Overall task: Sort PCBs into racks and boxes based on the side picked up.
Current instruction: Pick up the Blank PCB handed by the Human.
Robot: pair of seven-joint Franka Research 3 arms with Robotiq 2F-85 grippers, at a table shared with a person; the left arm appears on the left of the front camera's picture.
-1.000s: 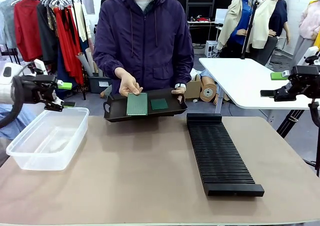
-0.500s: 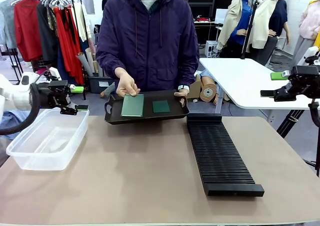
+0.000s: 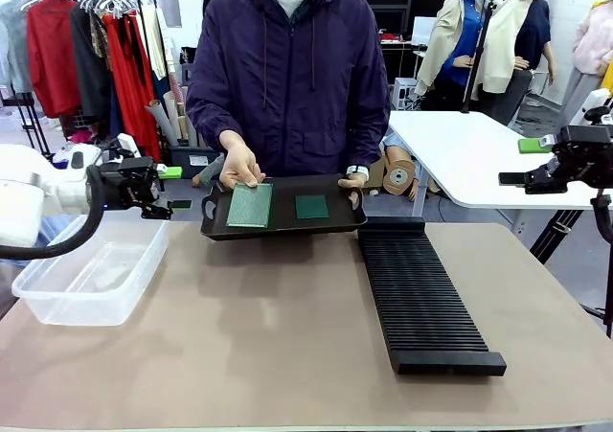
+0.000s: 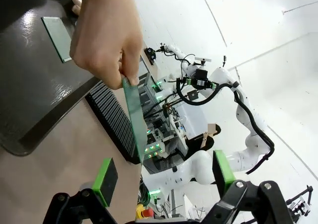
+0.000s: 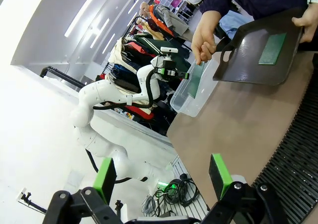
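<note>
Left end effector (image 3: 177,189) has advanced toward the person's (image 3: 287,78) raised PCB (image 3: 249,205).

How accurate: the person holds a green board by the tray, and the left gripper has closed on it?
No: the left gripper stands open, short of the green board, per the left wrist view. The person's hand does hold it by the tray.

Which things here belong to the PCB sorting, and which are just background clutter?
Job in hand: lighter PCB held by the person's hand; darker PCB; black tray; slotted rack; clear tub; robot's open left hand.
Lying about: white side table; hung clothes; cardboard rolls.
</note>
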